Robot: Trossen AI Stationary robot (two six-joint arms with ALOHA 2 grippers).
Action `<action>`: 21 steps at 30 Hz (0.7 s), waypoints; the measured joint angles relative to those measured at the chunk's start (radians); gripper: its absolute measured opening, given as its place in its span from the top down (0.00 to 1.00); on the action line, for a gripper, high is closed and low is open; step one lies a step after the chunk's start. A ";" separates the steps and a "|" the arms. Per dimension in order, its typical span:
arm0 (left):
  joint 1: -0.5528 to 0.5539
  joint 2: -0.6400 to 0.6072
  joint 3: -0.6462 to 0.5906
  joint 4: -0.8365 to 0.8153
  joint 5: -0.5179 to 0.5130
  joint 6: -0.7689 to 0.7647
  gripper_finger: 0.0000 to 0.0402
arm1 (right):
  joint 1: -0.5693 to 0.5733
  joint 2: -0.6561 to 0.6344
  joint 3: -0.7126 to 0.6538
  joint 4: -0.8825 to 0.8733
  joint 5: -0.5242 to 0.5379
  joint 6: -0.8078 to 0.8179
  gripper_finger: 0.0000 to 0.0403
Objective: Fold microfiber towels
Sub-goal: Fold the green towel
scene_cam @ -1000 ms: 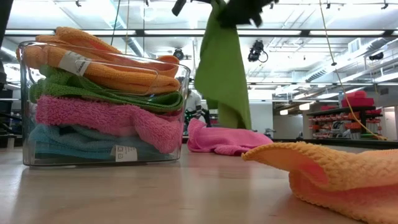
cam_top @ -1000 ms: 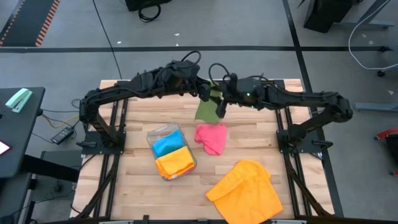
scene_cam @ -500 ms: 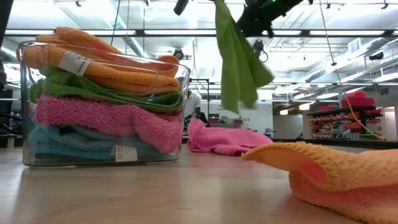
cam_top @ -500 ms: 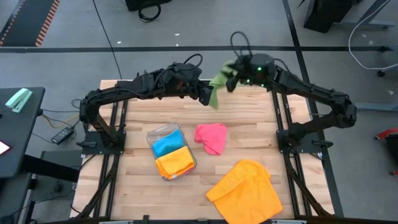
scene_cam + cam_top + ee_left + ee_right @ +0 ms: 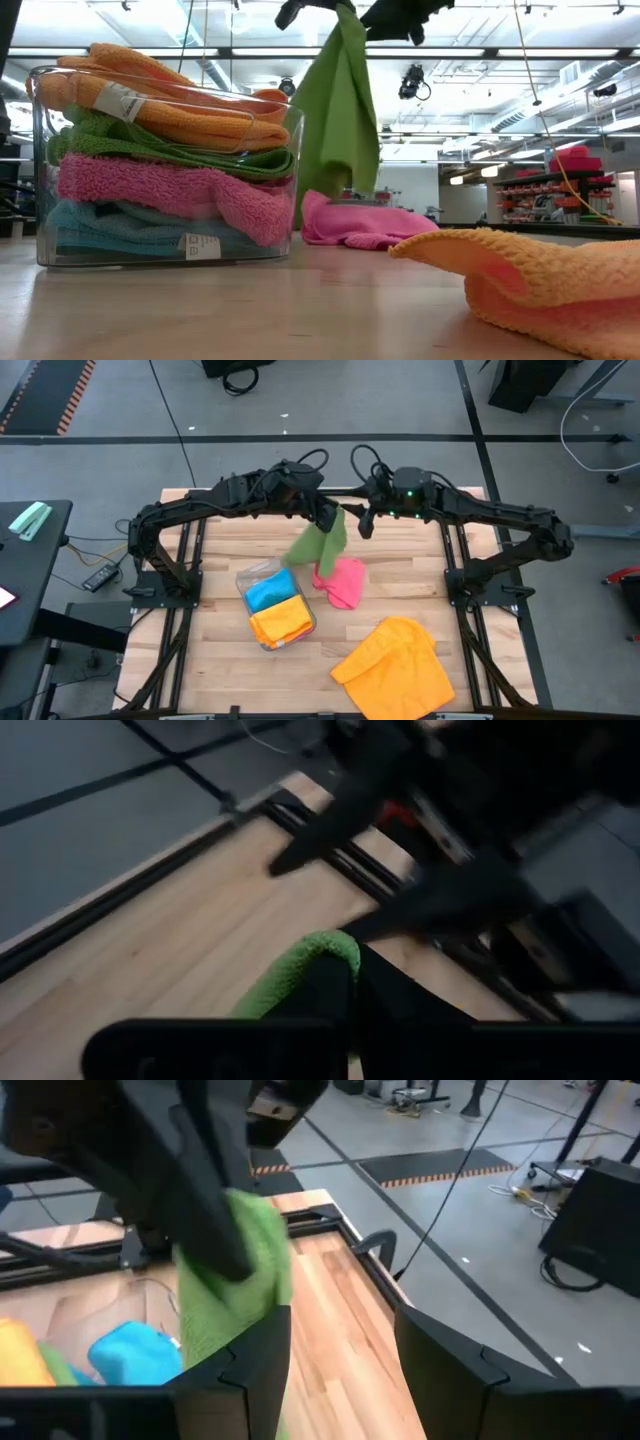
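Note:
A green microfiber towel (image 5: 318, 543) hangs in the air over the table's far middle, seen in the low view as a long drape (image 5: 340, 120). My left gripper (image 5: 328, 517) is shut on its top. My right gripper (image 5: 364, 523) stands open just right of it, level with the top, with nothing between its fingers (image 5: 340, 1365). In the right wrist view the green towel (image 5: 250, 1250) hangs below the left gripper's dark fingers. A pink towel (image 5: 340, 581) lies crumpled under it, and an orange towel (image 5: 395, 665) lies spread at the near right. My left gripper pinches the green towel's uppermost bunched part (image 5: 305, 965) between its two shut fingers, coming from the table's left and slanting down. The towel hangs slack below the fingers, and its lower end (image 5: 325, 205) flares toward the table's left.
A clear plastic tray (image 5: 262, 574) stands left of centre, stacked with folded towels in orange, green, pink and blue (image 5: 165, 160). Bare wood (image 5: 220, 660) lies at the near left. Metal frame posts stand along both side edges.
My right gripper has swung up and toward the far edge, then come back down beside the left gripper. The green towel has swung with this: its top has stayed in the left gripper, and its lower part now flares toward the table's left.

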State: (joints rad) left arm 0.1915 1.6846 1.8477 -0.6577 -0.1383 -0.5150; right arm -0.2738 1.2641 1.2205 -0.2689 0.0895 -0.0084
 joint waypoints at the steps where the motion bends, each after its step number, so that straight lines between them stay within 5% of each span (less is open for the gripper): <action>1: 0.000 0.000 0.000 -0.002 0.032 0.030 0.98 | 0.004 0.001 0.000 0.000 -0.003 -0.004 0.53; 6: 0.011 -0.002 0.000 -0.032 0.282 0.152 0.96 | 0.041 -0.003 0.000 0.000 -0.072 -0.028 0.53; 13: 0.056 -0.006 0.002 -0.151 0.777 0.160 0.98 | 0.150 -0.004 0.000 -0.037 -0.237 -0.080 0.53; 21: 0.051 -0.004 0.002 -0.272 0.815 0.187 0.98 | 0.239 0.036 0.000 -0.050 -0.228 -0.116 0.53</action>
State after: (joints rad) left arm 0.2424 1.6803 1.8492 -0.9294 0.6764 -0.3284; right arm -0.0344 1.3005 1.2205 -0.3190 -0.1388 -0.1242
